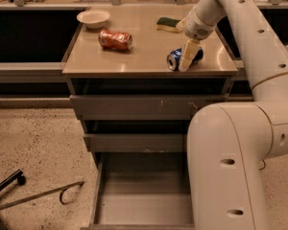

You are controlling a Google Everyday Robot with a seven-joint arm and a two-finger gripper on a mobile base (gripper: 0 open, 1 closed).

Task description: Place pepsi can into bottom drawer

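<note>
The pepsi can lies on its side near the front right of the cabinet top, one silver end facing me. My gripper reaches down from the upper right and sits right at the can, covering its middle. The bottom drawer is pulled out below, its flat grey floor bare. My arm's large white link hides the drawer's right side.
An orange-red can lies on the cabinet top at the left. A white bowl stands behind it and a green sponge at the back. The two shallower drawers above stand slightly ajar. A black metal stand lies on the floor at left.
</note>
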